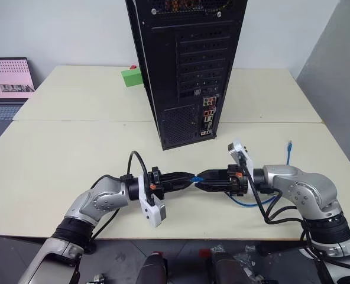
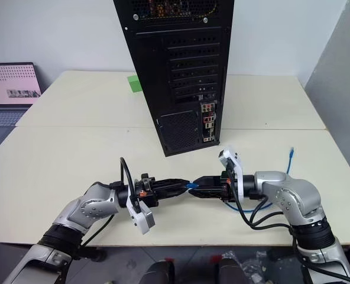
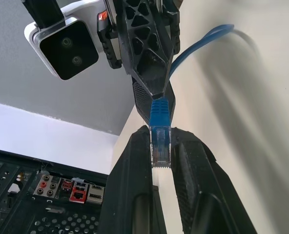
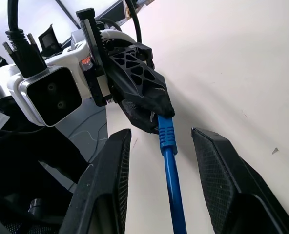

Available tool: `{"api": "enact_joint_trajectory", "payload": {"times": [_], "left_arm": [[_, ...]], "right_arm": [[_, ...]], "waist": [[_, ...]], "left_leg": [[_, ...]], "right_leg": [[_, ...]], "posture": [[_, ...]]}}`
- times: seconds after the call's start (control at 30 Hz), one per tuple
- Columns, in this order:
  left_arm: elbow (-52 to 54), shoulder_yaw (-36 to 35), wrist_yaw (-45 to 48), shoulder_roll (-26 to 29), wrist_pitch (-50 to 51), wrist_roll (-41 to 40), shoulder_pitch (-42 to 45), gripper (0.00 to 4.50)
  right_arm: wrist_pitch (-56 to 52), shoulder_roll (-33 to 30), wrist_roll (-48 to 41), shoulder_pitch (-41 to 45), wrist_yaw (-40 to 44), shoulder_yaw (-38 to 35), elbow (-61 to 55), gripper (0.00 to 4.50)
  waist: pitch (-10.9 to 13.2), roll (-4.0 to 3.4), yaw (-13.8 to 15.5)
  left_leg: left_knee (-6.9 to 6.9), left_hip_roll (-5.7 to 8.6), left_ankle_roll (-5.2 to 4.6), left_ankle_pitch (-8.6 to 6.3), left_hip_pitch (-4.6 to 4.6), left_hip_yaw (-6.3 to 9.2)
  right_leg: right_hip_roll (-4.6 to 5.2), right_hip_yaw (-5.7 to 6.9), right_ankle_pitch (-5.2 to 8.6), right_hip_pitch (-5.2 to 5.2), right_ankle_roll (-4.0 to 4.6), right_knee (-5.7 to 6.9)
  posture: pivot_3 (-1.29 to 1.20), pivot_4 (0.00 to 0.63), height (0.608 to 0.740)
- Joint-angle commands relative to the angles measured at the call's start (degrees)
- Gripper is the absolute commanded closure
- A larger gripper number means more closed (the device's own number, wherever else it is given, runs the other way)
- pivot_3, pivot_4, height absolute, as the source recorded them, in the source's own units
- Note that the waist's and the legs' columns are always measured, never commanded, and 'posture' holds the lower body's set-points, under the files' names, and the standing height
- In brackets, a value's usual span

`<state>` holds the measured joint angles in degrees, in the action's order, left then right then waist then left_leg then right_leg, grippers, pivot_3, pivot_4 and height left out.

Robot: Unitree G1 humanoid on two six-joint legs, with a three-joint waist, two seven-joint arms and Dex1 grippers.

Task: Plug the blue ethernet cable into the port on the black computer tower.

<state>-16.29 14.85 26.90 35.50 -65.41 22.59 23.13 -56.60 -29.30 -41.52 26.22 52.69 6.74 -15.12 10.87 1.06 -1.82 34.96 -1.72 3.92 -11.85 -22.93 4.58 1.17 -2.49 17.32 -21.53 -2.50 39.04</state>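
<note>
Both arms are meeting tip to tip low over the pale bench (image 1: pixel 74 171), just in front of the black computer tower (image 1: pixel 187 65). The left gripper (image 1: pixel 185 179) is pinching the clear plug of the blue ethernet cable (image 3: pixel 160 127) between its closed fingers (image 3: pixel 130 185), the plug's blue boot sticking out past the fingertips. The right gripper (image 1: pixel 203 177) is facing it with its fingers (image 4: pixel 108 175) standing apart on either side of the cord and not touching it, so the cable is running straight back between them, drooping to the bench under that arm and ending in a second plug lying well off to the right. The plug's long axis is lying level along the line of the two grippers, crosswise to the tower's rear face. The port (image 1: pixel 207 118) is sitting in the narrow strip of coloured connectors low on that rear face, beyond and a little above the fingertips, so I reckon the right arm, once it has taken over the plug, will have to swing it round to face the tower. I am not making out any brand or readable writing anywhere.
</note>
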Motion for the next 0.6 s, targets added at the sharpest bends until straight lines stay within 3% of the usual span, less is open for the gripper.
{"api": "enact_joint_trajectory", "payload": {"times": [0.03,0.17,0.4,0.6], "left_arm": [[1.5,0.2,-0.9,0.3,-0.2,-0.6,0.2,4.21],[1.7,0.2,-1.0,0.2,0.0,-0.6,0.1,4.21],[1.9,0.1,-1.1,0.1,0.3,-0.6,-0.1,4.21],[1.8,0.5,-0.9,0.0,0.8,-1.8,-0.4,4.21]], "right_arm": [[0.4,0.3,-1.1,0.5,-0.4,-1.4,-0.3,2.42],[0.4,0.5,-1.2,0.6,-0.9,-1.6,0.1,2.86],[0.2,0.5,-1.6,0.9,-0.9,-1.5,0.3,4.35],[-0.5,0.5,-2.2,1.4,-0.6,-1.6,0.9,4.49]], "waist": [[0.0,0.00,0.0],[0.0,0.00,0.0],[0.0,0.00,0.0],[0.0,0.00,0.0]], "left_leg": [[0.00,0.00,0.00,0.00,0.00,0.00],[0.00,0.00,0.00,0.00,0.00,0.00],[0.00,0.00,0.00,0.00,0.00,0.00],[0.00,0.00,0.00,0.00,0.00,0.00]], "right_leg": [[0.00,0.00,0.00,0.00,0.00,0.00],[0.00,0.00,0.00,0.00,0.00,0.00],[0.00,0.00,0.00,0.00,0.00,0.00],[0.00,0.00,0.00,0.00,0.00,0.00]], "posture": [[0.00,0.150,0.740],[0.00,0.150,0.740],[0.00,0.150,0.740],[0.00,0.150,0.740]]}}
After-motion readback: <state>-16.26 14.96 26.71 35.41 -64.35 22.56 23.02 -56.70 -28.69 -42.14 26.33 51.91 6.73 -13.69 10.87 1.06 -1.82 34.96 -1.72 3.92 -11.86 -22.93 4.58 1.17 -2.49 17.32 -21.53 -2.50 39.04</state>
